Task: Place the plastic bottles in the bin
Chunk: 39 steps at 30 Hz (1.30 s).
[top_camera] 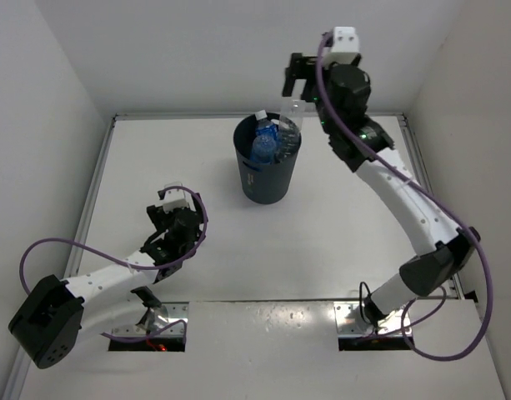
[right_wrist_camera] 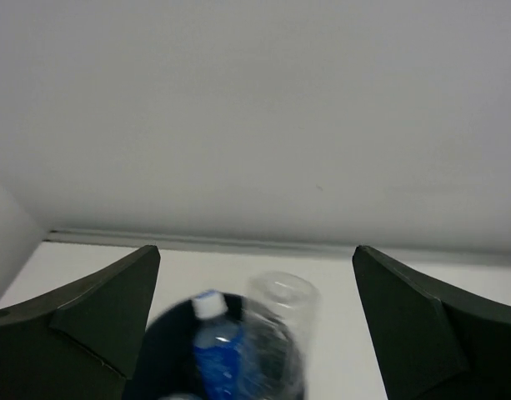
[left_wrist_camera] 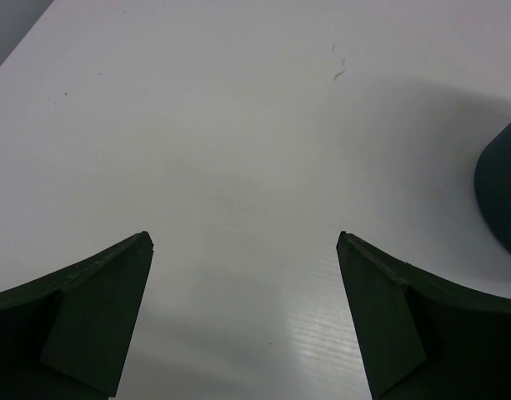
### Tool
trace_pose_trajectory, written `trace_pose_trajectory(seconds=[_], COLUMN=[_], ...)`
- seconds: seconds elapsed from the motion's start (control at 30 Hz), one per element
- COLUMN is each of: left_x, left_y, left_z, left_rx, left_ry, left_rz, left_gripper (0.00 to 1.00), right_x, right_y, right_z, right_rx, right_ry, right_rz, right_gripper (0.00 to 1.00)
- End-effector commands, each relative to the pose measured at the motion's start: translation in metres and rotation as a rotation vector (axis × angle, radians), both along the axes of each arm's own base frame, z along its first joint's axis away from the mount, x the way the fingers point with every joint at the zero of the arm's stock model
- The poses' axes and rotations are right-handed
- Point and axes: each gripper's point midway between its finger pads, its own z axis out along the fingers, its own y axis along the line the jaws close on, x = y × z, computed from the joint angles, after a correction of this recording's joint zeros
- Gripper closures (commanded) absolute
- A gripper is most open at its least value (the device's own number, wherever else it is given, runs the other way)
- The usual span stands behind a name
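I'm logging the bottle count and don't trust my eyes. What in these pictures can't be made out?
1. How many bottles: top view; they overlap, and the bin wall hides their lower parts.
2. The clear bottle: right wrist view; blurred, so whether it is inside or above the rim is unclear.
3. The bin: cut off at the bottom edge in the right wrist view and at the right edge in the left wrist view.
4. Label text: too small to read.

White links [top_camera: 405, 196], black joints [top_camera: 47, 321], purple cables [top_camera: 59, 242], dark wedge-shaped jaws.
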Motion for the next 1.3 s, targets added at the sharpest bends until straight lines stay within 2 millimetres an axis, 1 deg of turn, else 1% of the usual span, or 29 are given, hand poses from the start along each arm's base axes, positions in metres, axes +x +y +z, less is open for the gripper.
trace_pose_trajectory(seconds=[0.0,0.03,0.07,0.1,0.13,0.17,0.2,0.23,0.27,0.3,0.33,0.37,0.4,0.43,0.5,0.53,0.57,0.6,0.63,0.67,0.7,0.73,0.77,0.8,0.87,0.9,1.0,1.2,1.27], left_x=[0.002,0.002,0.002,0.002,0.003,0.003,0.003,0.005,0.005,0.007,0.007,0.007,0.008,0.008,0.008,0.008,0.009,0.008,0.010,0.009,0.008,0.008,0.008,0.005,0.002,0.000,0.000,-0.003,-0.003], left_y=[-0.006,-0.005,-0.007,-0.007,-0.008,-0.008,-0.008,-0.009,-0.010,-0.011,-0.011,-0.011,-0.012,-0.012,-0.012,-0.012,-0.013,-0.012,-0.011,-0.011,-0.008,-0.006,-0.005,0.002,0.008,0.011,0.011,0.015,0.021], left_z=[0.010,0.008,0.007,0.005,0.008,0.008,0.006,0.009,0.006,0.010,0.007,0.007,0.009,0.009,0.009,0.006,0.008,0.004,0.009,0.007,0.006,0.007,0.009,0.006,0.004,0.003,0.005,0.004,0.012], left_rx=[-0.029,-0.015,-0.017,-0.012,-0.017,-0.017,-0.011,-0.016,-0.009,-0.014,0.000,0.000,0.000,0.000,0.000,0.007,0.007,0.019,0.004,0.012,0.011,0.002,-0.004,-0.011,-0.018,-0.031,-0.038,-0.057,-0.066], left_ry=[-0.038,-0.029,-0.027,-0.020,-0.027,-0.027,-0.018,-0.025,-0.016,-0.023,-0.013,-0.013,-0.013,-0.013,-0.013,-0.005,-0.005,0.010,-0.005,0.004,0.006,-0.002,-0.006,-0.006,-0.008,-0.013,-0.019,-0.035,-0.069], left_rz=[-0.013,-0.015,-0.023,-0.023,-0.023,-0.023,-0.023,-0.023,-0.023,-0.023,-0.025,-0.025,-0.025,-0.025,-0.025,-0.025,-0.025,-0.025,-0.008,-0.008,0.006,0.023,0.040,0.082,0.124,0.147,0.147,0.189,0.235], left_gripper=[0.01,0.01,0.01,0.01,0.01,0.01,0.01,0.01,0.01,0.01,0.01,0.01,0.01,0.01,0.01,0.01,0.01,0.01,0.01,0.01,0.01,0.01,0.01,0.01,0.01,0.01,0.01,0.01,0.01], right_x=[-0.016,-0.025,-0.041,-0.053,-0.064,-0.072,-0.089,-0.096,-0.103,-0.111,-0.118,-0.125,-0.133,-0.139,-0.158,-0.164,-0.170,-0.181,-0.184,-0.190,-0.197,-0.198,-0.204,-0.204,-0.203,-0.208,-0.209,-0.209,-0.207], right_y=[-0.058,-0.067,-0.084,-0.093,-0.100,-0.112,-0.122,-0.132,-0.138,-0.144,-0.149,-0.157,-0.162,-0.164,-0.168,-0.168,-0.163,-0.162,-0.164,-0.164,-0.160,-0.157,-0.156,-0.161,-0.161,-0.164,-0.167,-0.168,-0.167], right_z=[-0.052,-0.092,-0.088,-0.122,-0.130,-0.136,-0.128,-0.152,-0.165,-0.187,-0.194,-0.213,-0.233,-0.246,-0.282,-0.292,-0.301,-0.316,-0.318,-0.324,-0.329,-0.329,-0.334,-0.336,-0.333,-0.337,-0.341,-0.344,-0.343], right_rx=[0.039,0.003,0.016,-0.017,0.008,0.033,0.085,0.090,0.125,0.126,0.149,0.176,0.172,0.180,0.183,0.181,0.178,0.159,0.158,0.148,0.157,0.159,0.131,0.110,0.084,0.047,-0.001,-0.037,-0.040], right_ry=[0.258,0.351,0.340,0.397,0.407,0.413,0.385,0.424,0.461,0.509,0.530,0.594,0.648,0.694,0.816,0.848,0.873,0.916,0.899,0.913,0.918,0.913,0.928,0.928,0.928,0.944,0.968,0.971,0.965], right_rz=[-0.164,-0.202,-0.245,-0.271,-0.288,-0.316,-0.324,-0.352,-0.358,-0.369,-0.381,-0.412,-0.426,-0.427,-0.445,-0.447,-0.443,-0.448,-0.470,-0.487,-0.488,-0.487,-0.484,-0.509,-0.522,-0.539,-0.562,-0.569,-0.563], right_gripper=[0.00,0.00,0.00,0.00,0.00,0.00,0.00,0.00,0.00,0.00,0.00,0.00,0.00,0.00,0.00,0.00,0.00,0.00,0.00,0.00,0.00,0.00,0.00,0.00,0.00,0.00,0.00,0.00,0.00])
